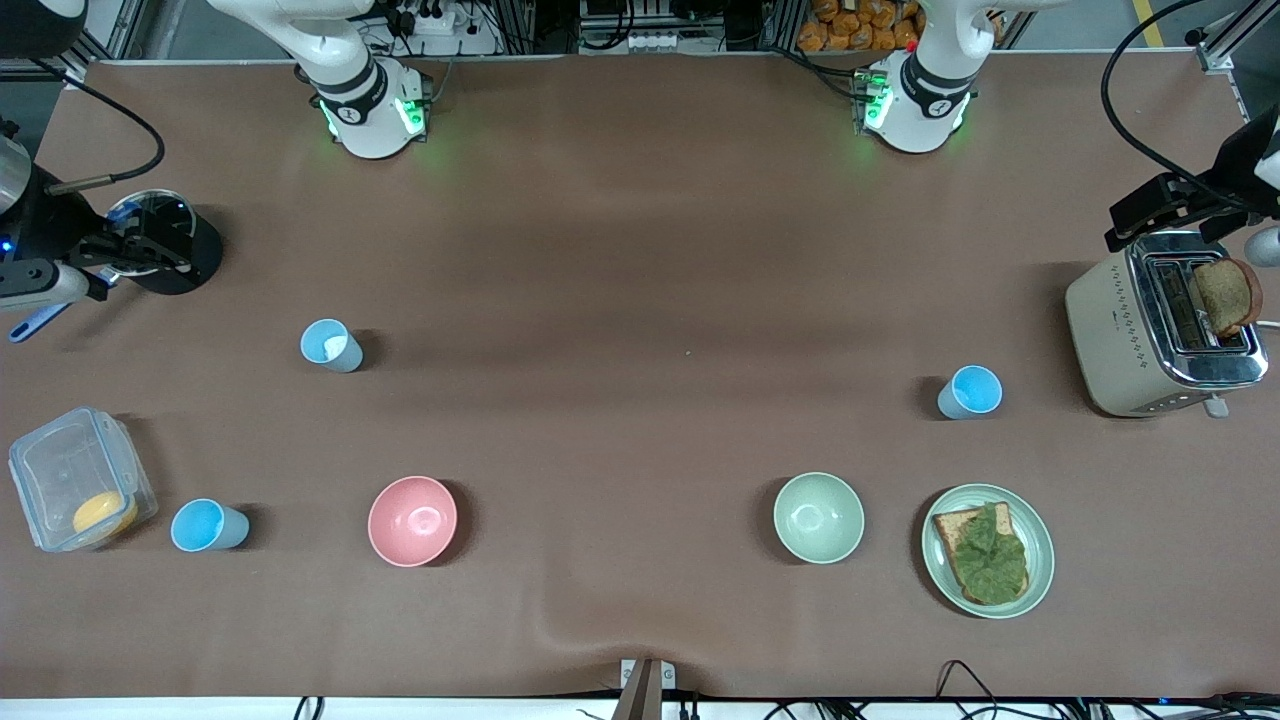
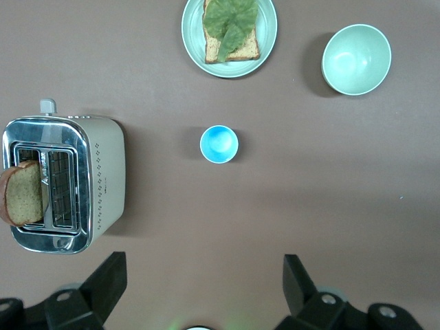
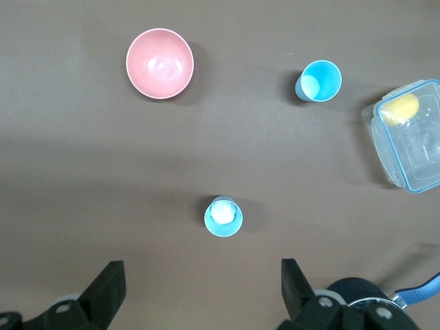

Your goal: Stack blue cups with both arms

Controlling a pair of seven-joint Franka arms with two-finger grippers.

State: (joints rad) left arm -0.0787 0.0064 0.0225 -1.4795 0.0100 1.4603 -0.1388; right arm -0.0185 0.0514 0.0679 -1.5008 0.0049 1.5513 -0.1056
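On the brown tabletop (image 1: 620,250) three blue cups stand upright, well apart from one another. Going from the right arm's end, a clear lidded container (image 1: 78,492) with a yellow piece inside sits near the edge. Just beside it stands the first blue cup (image 1: 205,526), about level with the pink bowl (image 1: 412,520). The paler blue cup (image 1: 331,346), with a white patch inside, stands farther from the front camera than the pink bowl. A black round object (image 1: 165,243) sits at the same end, farther still.

The right gripper (image 3: 203,292) hangs high over the tabletop near the paler cup, its fingers (image 3: 108,287) spread wide and holding nothing.

Toward the left arm's end come the pale green bowl (image 1: 818,517) and then a green plate (image 1: 988,550) carrying a slice of bread topped with lettuce. The third blue cup (image 1: 970,392) stands farther from the front camera than the plate, between the green bowl and the cream toaster (image 1: 1160,335), which has a brown slice of toast (image 1: 1226,295) sticking out of a slot.

The left gripper (image 2: 205,289) hangs high over the tabletop near that third cup, fingers (image 2: 297,278) wide apart and empty.
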